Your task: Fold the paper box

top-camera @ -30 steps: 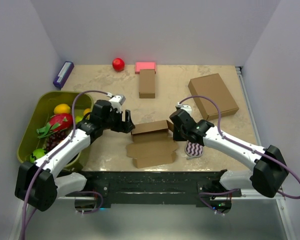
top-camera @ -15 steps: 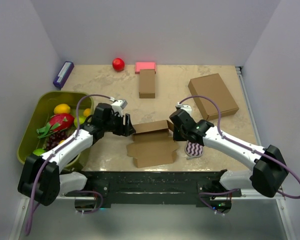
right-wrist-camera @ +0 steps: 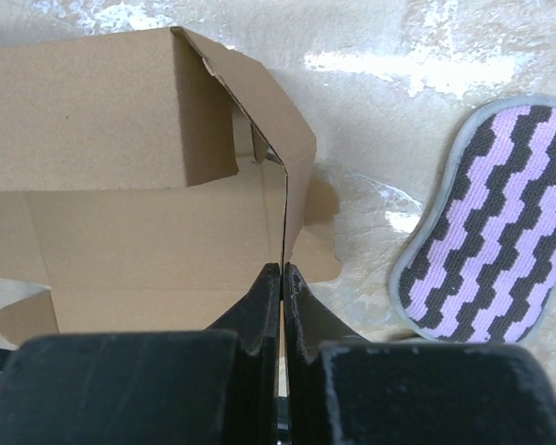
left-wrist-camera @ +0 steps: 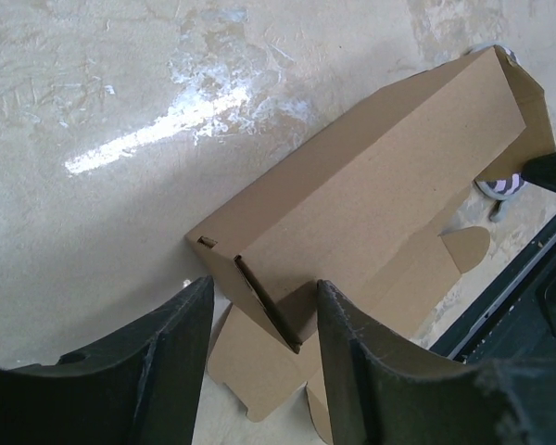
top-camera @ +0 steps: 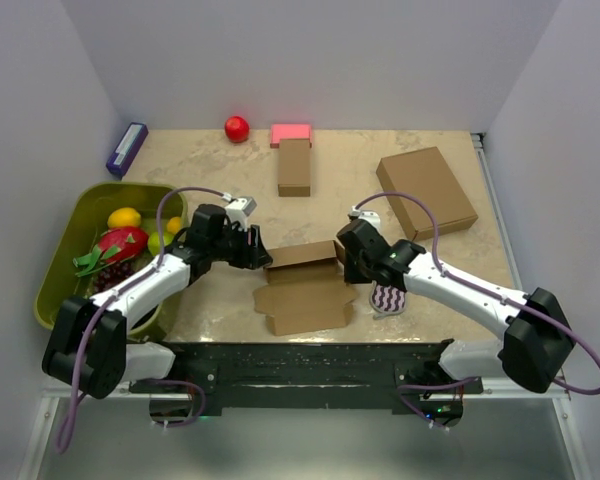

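We record the paper box [top-camera: 304,297] as plain brown cardboard, partly formed; it lies on the marble-patterned table [top-camera: 210,180] near the front edge, between the two arms. Its front panel lies flat with a rounded tab showing; its rear panel stands up and folds over as a long raised wall; a short end flap is upright at each end.

Left gripper [left-wrist-camera: 264,289]: jaws set wide apart, straddling the left end flap, which stands in the gap; we cannot tell whether either finger [left-wrist-camera: 162,348] touches the card; nothing is gripped.

Right gripper [right-wrist-camera: 282,273]: jaws pressed together on the thin upright edge of the right end flap; the card is pinched between the fingertips [right-wrist-camera: 267,295].

A purple-and-black zigzag pad [right-wrist-camera: 486,213] lies just beside the box on its right, partly under the right arm in the overhead view. A narrow brown box [top-camera: 294,167] and a larger brown box [top-camera: 426,190] sit well apart towards the back; a green bin [top-camera: 60,262] of fruit is at the left.
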